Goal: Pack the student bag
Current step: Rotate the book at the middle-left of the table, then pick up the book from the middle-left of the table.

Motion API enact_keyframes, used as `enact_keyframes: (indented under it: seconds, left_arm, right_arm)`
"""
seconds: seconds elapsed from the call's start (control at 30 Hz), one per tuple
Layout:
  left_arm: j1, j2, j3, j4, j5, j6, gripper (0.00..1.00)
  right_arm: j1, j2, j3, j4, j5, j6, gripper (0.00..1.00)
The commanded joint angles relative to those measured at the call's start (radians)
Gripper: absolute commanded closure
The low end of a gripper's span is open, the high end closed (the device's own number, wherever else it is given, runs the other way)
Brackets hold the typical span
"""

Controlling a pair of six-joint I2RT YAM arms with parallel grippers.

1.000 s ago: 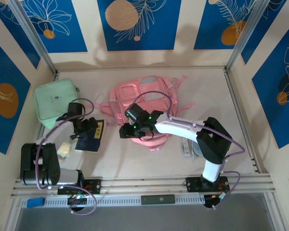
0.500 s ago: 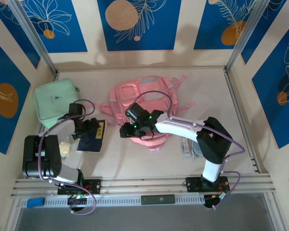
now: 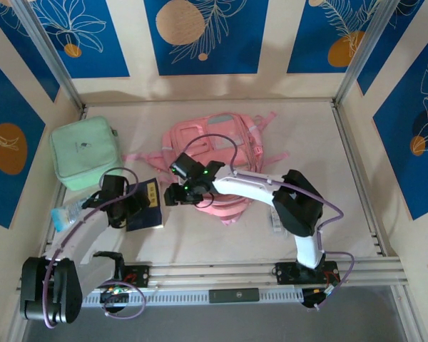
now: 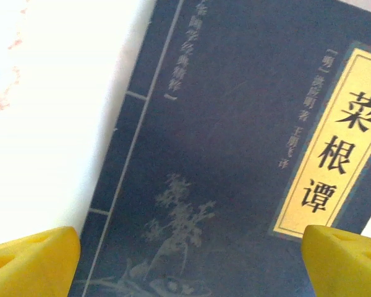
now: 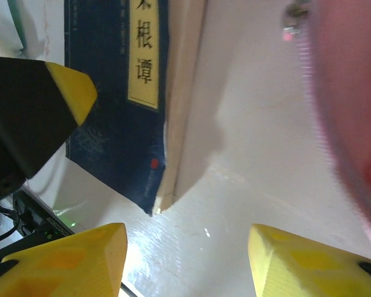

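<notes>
student bag [image 3: 225, 146]: pink backpack lying flat mid-table; soft, probably light and saggy, best taken by a strap or zip edge.
dark blue book [image 3: 148, 206]: beside the bag, stiff.
left gripper [image 4: 188, 260]: fingers spread over the book.
right gripper [image 5: 185, 247]: fingers spread, empty.

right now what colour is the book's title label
Yellow title label, black characters; best in left wrist view.

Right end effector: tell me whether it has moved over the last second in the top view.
Yes. Against the student bag, which stayed put, the right end effector has slid slightly left, toward the dark blue book.
</notes>
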Motion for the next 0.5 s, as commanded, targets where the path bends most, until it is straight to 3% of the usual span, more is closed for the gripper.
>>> enact_keyframes:
  seconds: [0.0, 0.47]
  left_arm:
    - [-0.004, -0.015, -0.005, -0.064, -0.041, -0.031, 0.1]
    - [-0.004, 0.05, -0.023, -0.013, 0.006, -0.012, 0.28]
  right_arm:
    - [0.025, 0.062, 0.079, -0.053, 0.0, -0.002, 0.45]
    - [0.032, 0.344, 0.366, -0.119, 0.074, 0.021, 0.49]
